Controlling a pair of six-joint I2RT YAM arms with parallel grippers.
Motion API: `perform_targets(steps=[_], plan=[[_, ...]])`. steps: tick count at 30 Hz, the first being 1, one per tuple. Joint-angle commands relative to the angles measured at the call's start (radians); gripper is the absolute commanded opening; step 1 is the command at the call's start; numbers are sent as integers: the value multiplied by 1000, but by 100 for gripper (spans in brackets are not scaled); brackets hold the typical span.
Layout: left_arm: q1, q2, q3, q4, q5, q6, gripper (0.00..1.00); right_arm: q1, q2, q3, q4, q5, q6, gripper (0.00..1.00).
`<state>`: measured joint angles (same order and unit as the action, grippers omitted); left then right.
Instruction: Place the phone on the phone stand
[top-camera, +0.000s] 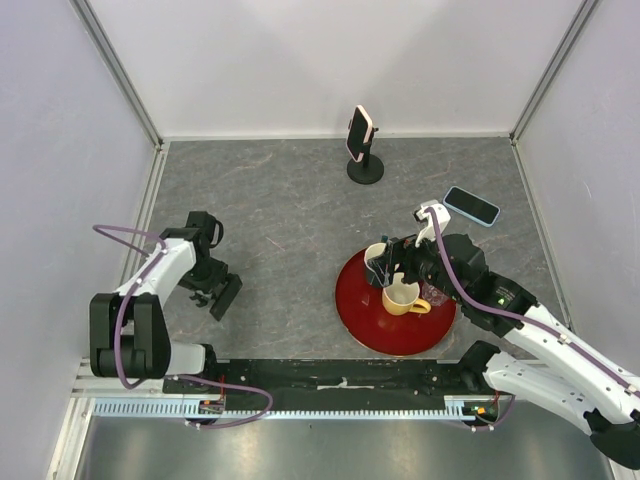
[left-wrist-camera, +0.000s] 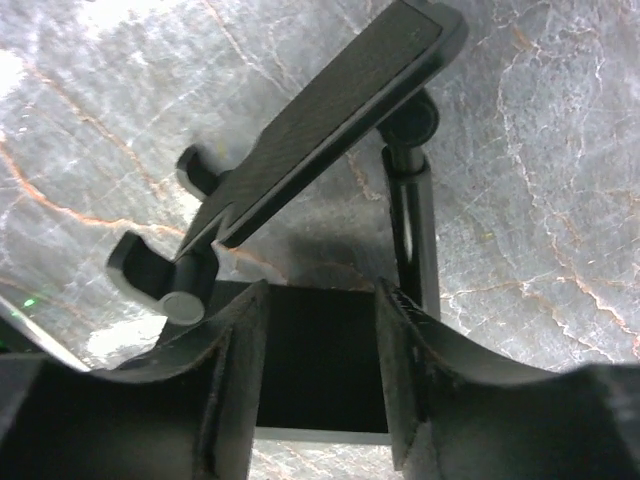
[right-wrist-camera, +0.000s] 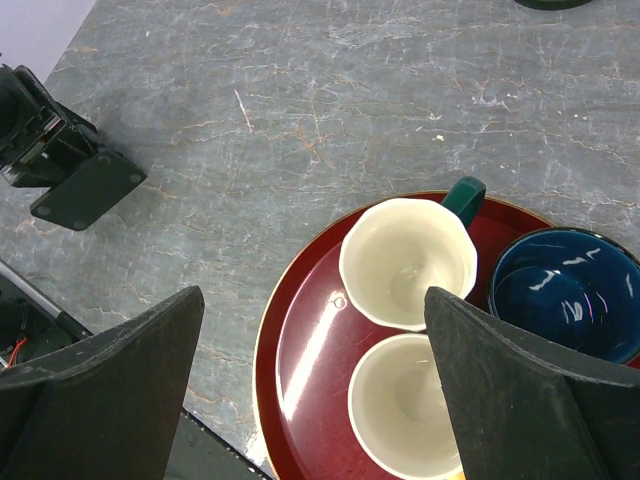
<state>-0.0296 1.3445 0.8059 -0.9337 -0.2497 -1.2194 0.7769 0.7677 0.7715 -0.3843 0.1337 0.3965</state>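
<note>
Blue phone (top-camera: 471, 206), flat, apart from right end effector (top-camera: 383, 268) (jaws wide)

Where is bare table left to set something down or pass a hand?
Free: the strip between the black stand under the left gripper and the red tray; the far-left corner beside the phone stand. Crowded: the tray, full of mugs under the right gripper, and the gap toward the blue phone.

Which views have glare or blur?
Left wrist: blown-out glare on the tabletop upper left, near fingers dark and soft, phone stand sharp. Right wrist: bright streak on the red tray, otherwise crisp. Top external: even light, soft shadows.
</note>
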Motion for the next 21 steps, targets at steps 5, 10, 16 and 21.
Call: perform_targets(steps=[5,10,16,21], plan=[[3,1,-45,142,162,-58,45,-1,33,2,10,-11,21,98],[-93,-41,-105,200,305,-146,43,-1,67,-14,54,-40,34,98],[-196,-80,-56,196,333,-189,62,-1,140,-3,90,-85,47,98],[-196,-148,7,139,306,-143,85,-1,214,14,110,-105,73,98]])
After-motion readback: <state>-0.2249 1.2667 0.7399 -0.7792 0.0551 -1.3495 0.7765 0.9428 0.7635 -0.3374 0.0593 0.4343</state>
